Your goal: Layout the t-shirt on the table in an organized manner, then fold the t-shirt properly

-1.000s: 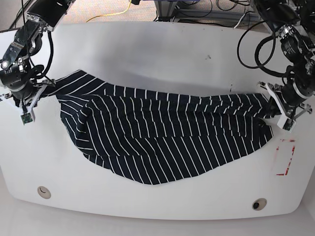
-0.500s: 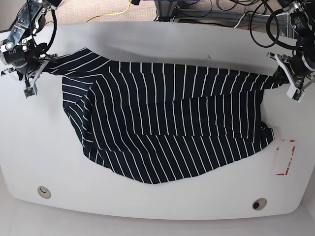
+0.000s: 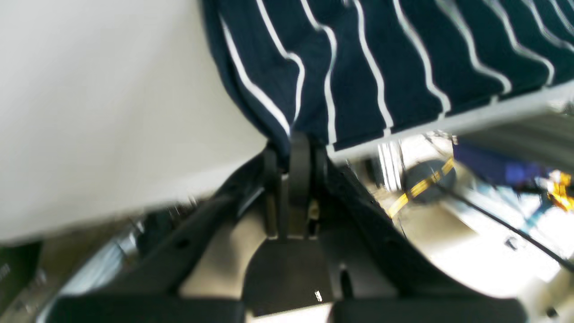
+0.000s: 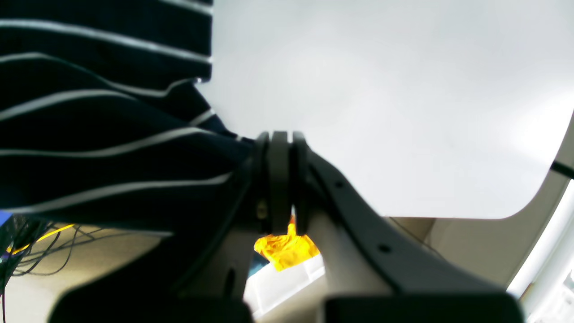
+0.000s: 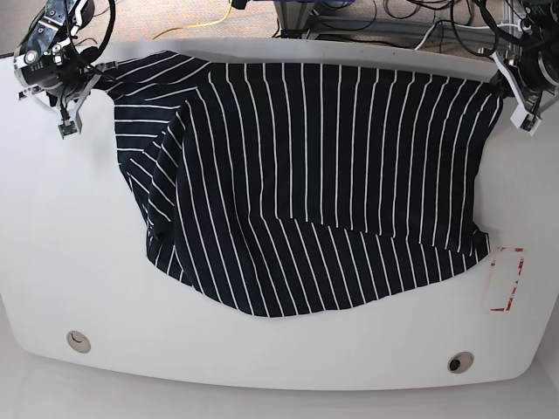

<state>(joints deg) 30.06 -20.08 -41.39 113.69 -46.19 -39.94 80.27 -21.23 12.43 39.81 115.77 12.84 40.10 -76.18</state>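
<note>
The t-shirt [image 5: 306,183] is spread over the far half of the worktop [image 5: 70,253] and well into the near half, its far edge reaching the far rim. The near part is less tidy: the near edge runs slanted and one layer folds over another near the left side.

The left tool [image 3: 293,148] is fully closed on a pinch of the cloth at the far right corner. The right tool [image 4: 280,143] is fully closed on the cloth at the far left corner. In the base view both corners look stretched between the two tools [image 5: 514,87] [image 5: 74,83].

The step in hand seems to be the laying out, with the fabric held taut by two corners. To do it well, I think both arms should keep equal tension and equal height, so that the stripes stay straight and no new wrinkle forms in the middle. The cloth is at the far rim, so it would be good to bring it a little nearer before lowering. The release should come only when the corners touch the worktop. The crumpled near part needs smoothing afterwards.
</note>
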